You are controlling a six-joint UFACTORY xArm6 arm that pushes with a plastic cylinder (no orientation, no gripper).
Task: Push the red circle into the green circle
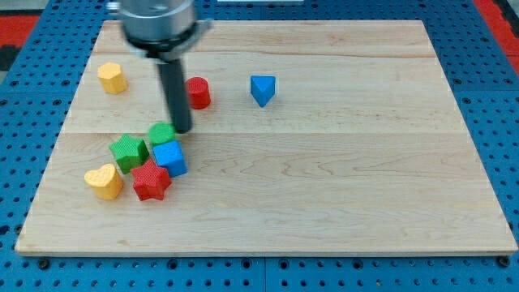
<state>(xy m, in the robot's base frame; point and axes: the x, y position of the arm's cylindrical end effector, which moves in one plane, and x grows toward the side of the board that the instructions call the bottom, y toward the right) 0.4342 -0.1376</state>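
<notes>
Nearest the view's bottom lie two blocks of a small cluster: a yellow heart [105, 180] at the cluster's left end and a red star [151, 180] just to its right, the two close together, though I cannot tell whether they touch. Above the red star sits a blue cube [171, 157], pressed against the star's upper right side. Left of the cube is a green star. Just above the cube is the green circle [161, 133], touching or nearly touching the cube's top.

My tip [182, 130] rests on the table [340, 186] immediately at the green circle's right edge; the dark rod rises from there toward the view's top, where its grey mount fills the upper left. The arm carries no end effector that opens or closes, only this rod, and it holds nothing.

The red circle [199, 92] stands above and slightly right of the tip, just beside the rod's right side and clearly apart from the green circle, with the rod between the two. A blue triangular block [262, 89] lies farther to the view's right at the same height, well apart from the red circle. A second yellow block [113, 78], hexagonal in outline, sits alone near the table's upper left.
</notes>
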